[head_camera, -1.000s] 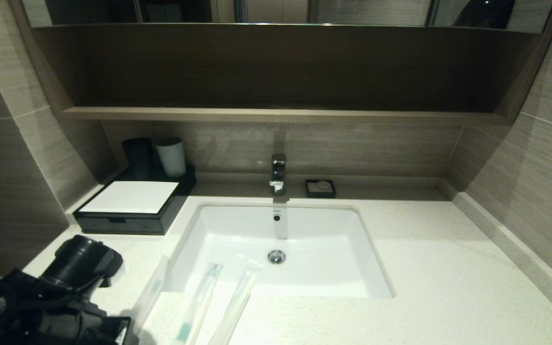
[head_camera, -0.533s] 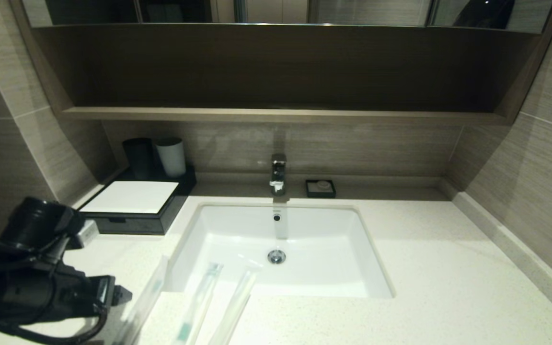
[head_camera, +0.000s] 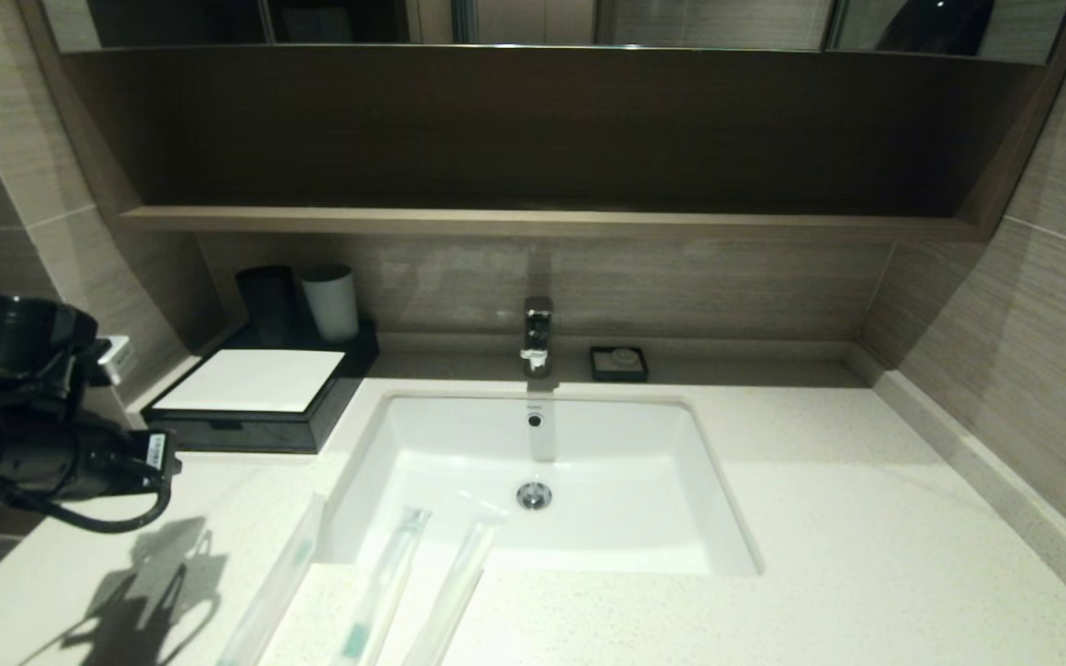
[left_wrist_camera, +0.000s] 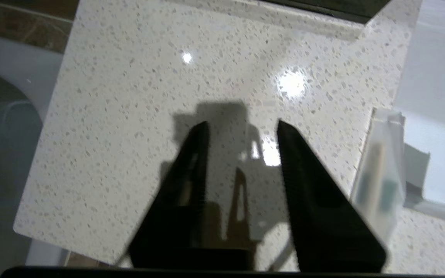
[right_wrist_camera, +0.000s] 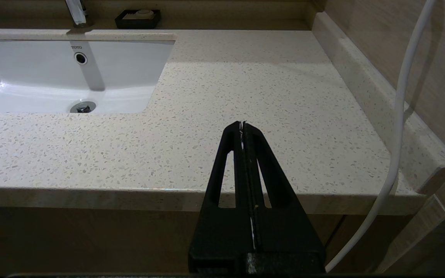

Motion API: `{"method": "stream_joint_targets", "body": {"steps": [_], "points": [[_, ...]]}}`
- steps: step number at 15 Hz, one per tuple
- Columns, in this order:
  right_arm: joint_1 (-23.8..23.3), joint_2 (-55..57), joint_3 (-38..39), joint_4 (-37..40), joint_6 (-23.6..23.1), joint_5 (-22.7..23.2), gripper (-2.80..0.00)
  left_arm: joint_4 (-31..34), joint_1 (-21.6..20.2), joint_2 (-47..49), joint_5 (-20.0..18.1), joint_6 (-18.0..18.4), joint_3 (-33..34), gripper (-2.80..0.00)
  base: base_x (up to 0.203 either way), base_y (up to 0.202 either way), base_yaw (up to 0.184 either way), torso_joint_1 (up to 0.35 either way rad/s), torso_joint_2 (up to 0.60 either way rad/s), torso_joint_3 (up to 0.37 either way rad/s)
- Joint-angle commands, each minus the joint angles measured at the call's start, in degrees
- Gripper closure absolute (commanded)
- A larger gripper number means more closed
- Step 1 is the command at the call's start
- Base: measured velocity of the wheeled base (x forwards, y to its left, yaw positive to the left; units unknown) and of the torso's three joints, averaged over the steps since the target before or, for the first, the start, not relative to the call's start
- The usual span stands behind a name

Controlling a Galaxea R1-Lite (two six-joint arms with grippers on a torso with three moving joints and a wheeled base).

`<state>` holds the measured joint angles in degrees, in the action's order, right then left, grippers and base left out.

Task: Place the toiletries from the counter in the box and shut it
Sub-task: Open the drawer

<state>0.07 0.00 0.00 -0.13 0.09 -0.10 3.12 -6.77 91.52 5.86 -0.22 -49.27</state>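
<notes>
I hold my left gripper [left_wrist_camera: 242,127] partly open and empty above the counter [left_wrist_camera: 129,96], because 3 toiletries [head_camera: 385,578] wait nearby

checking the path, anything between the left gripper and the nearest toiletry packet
Nothing: the left wrist view shows only bare counter between the open left gripper and the nearest packet.

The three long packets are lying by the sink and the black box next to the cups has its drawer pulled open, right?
Not quite. The head view shows the three packets lying on the counter by the sink, but the black box beside the cups has its drawer shut, flush with the front.
</notes>
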Motion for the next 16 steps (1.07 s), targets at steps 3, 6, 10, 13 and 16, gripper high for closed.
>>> {"method": "stream_joint_targets", "body": {"steps": [3,6,10,13,16], "points": [[0.0,-0.1,0.1,0.0,0.0,0.0,0.0,-9.6,-2.9,7.0,-0.8,2.6,-0.2,0.0,0.0,0.0,0.0,0.0,0.0,0.0],[0.0,-0.1,0.1,0.0,0.0,0.0,0.0,-12.1,-4.0,8.1,-1.6,3.9,-0.3,0.0,0.0,0.0,0.0,0.0,0.0,0.0],[0.0,-0.1,0.1,0.0,0.0,0.0,0.0,-14.1,-5.2,10.1,-6.4,4.3,-0.8,0.0,0.0,0.0,0.0,0.0,0.0,0.0],[0.0,-0.1,0.1,0.0,0.0,0.0,0.0,-15.1,-6.9,12.0,-12.6,4.4,-3.1,0.0,0.0,0.0,0.0,0.0,0.0,0.0],[0.0,-0.1,0.1,0.0,0.0,0.0,0.0,-18.5,-7.6,15.5,-13.2,6.6,-3.7,0.0,0.0,0.0,0.0,0.0,0.0,0.0]]}}
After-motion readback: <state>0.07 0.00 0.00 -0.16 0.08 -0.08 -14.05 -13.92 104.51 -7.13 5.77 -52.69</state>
